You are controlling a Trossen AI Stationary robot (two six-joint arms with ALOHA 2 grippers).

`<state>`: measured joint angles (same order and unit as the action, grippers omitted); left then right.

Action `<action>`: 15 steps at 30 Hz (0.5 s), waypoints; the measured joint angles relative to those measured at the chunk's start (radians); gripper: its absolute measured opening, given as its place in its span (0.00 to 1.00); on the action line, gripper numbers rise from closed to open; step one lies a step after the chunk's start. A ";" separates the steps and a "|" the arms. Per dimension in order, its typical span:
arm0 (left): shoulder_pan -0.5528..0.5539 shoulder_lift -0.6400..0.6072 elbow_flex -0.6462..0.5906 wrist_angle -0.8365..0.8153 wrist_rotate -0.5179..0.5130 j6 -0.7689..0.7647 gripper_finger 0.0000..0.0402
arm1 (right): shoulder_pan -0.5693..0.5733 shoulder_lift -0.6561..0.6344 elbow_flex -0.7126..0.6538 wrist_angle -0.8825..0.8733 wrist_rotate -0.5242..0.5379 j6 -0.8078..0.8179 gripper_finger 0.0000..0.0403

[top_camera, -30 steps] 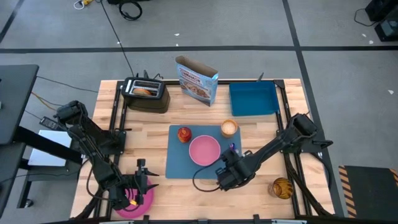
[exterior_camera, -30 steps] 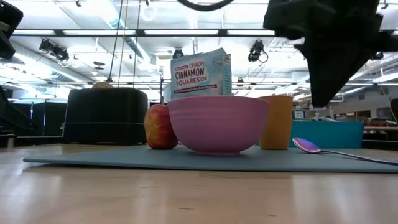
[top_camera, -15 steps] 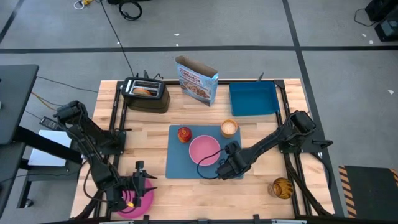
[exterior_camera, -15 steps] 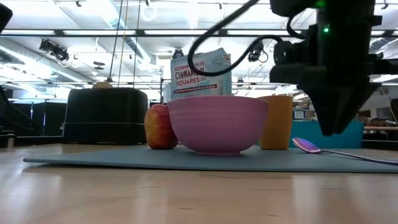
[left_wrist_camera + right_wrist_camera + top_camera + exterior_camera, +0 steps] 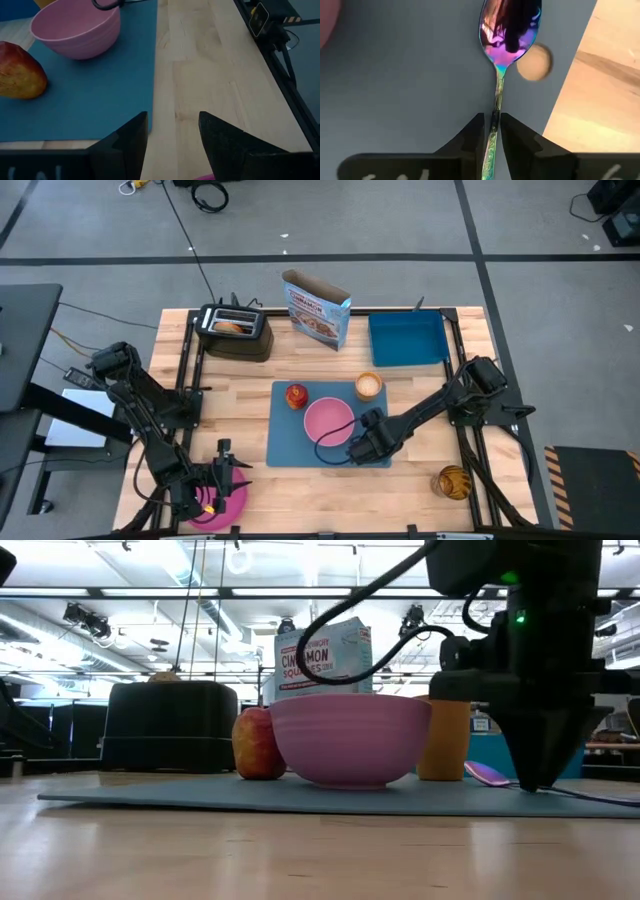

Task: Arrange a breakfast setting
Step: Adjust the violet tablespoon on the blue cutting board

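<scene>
The blue placemat [image 5: 290, 435] lies mid-table. On it stand the pink bowl [image 5: 328, 422], the red-orange apple [image 5: 296, 396] and the tan cup [image 5: 369, 386]. The spoon [image 5: 509, 30] lies flat on the mat's right part, and its bowl shows in the low view [image 5: 485, 773]. My right gripper [image 5: 361, 444] is down on the mat, part open around the spoon's handle. My left gripper [image 5: 216, 483] is open at the near left corner, just above the flat pink plate [image 5: 228, 508], which rests on the table. It does not touch the plate. My right gripper has the spoon's thin handle [image 5: 494, 107] between its two fingers, a short way behind the spoon's bowl. The fingers [image 5: 535, 780] come from above, pointing down, one on each side of the handle. The spoon lies flat on the placemat.
A black toaster [image 5: 235, 332], a cereal box [image 5: 318, 308] and a deep blue tray [image 5: 407, 340] stand along the far edge. An amber jar [image 5: 453, 480] sits at the near right. Bare wood lies between the placemat and the plate.
My right gripper has gone from the mat's near edge toward the far edge and down, until its fingers stand on the mat about the spoon's handle. The spoon has stayed where it was.
</scene>
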<state>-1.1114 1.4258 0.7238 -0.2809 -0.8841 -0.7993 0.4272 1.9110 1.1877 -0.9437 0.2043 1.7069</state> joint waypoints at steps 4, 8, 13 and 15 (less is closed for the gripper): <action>0.000 -0.001 0.000 0.000 0.000 0.000 0.46 | -0.004 0.000 0.000 -0.006 -0.015 0.000 0.15; 0.000 -0.001 0.000 0.000 0.000 0.000 0.46 | -0.004 0.000 0.006 0.001 -0.023 0.000 0.16; 0.002 -0.001 0.000 0.000 0.000 -0.001 0.46 | -0.008 0.000 0.006 0.001 -0.034 0.020 0.16; 0.002 -0.001 0.000 0.006 0.000 -0.001 0.46 | -0.012 0.000 0.006 0.002 -0.037 0.035 0.14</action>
<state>-1.1096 1.4250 0.7238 -0.2750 -0.8842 -0.8005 0.4157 1.9110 1.1938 -0.9421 0.1675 1.7420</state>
